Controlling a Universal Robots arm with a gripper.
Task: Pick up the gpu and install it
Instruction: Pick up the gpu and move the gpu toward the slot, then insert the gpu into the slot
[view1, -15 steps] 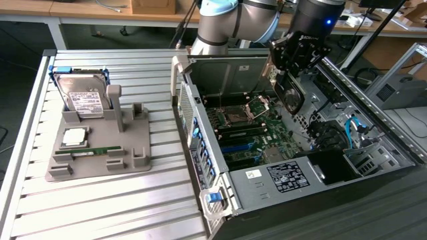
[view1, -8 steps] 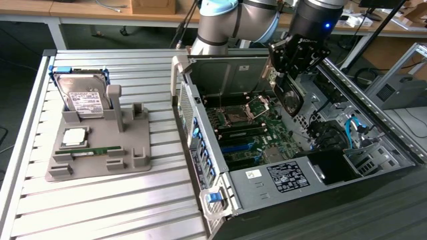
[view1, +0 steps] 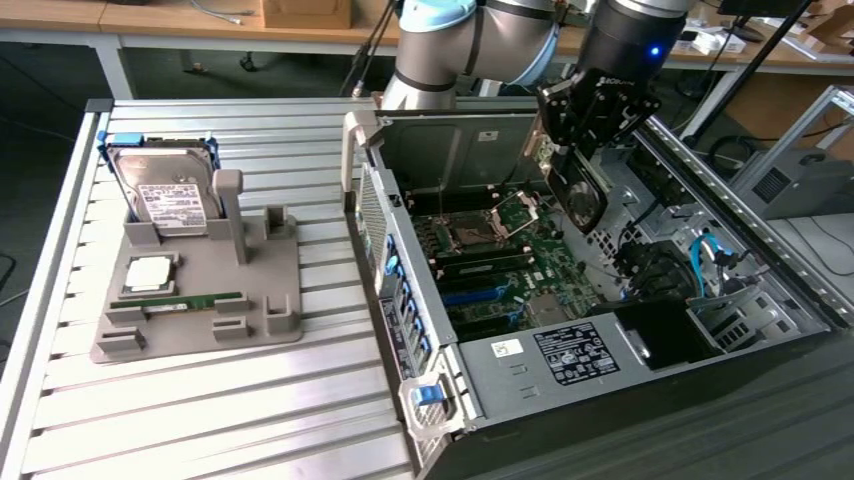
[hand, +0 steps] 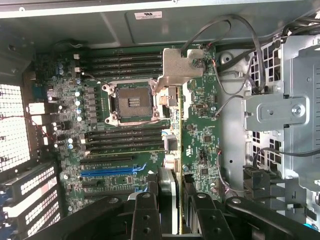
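Nearest me: slatted table (view1: 267, 400) with the open computer case (view1: 461, 150) lying on it, power supply (view1: 587, 350) at the near end, label up. At the exterior view's left, the grey fixture (view1: 267, 270) holds the memory stick (view1: 187, 300) flat, a processor chip (view1: 150, 272) behind it, and the hard drive (view1: 167, 190) standing on edge at the far end. Further in, the motherboard (view1: 507, 270) is exposed, CPU socket (hand: 131, 102) bare, blue slot (hand: 112, 171) unoccupied. Over the far half of the board, toward the exterior view's right, the gripper (view1: 577, 165) is clamped on the gpu (view1: 583, 200): fingers closed to card width, the dark card hanging below them, tilted a little off vertical. It looks clear of the board and sits in no slot. On the wrist view the card is edge-on between the black fingers (hand: 145, 215), silvery edge showing, blue slot close by on the board beneath. Beyond that, the arm (view1: 481, 40), then desks at the back.
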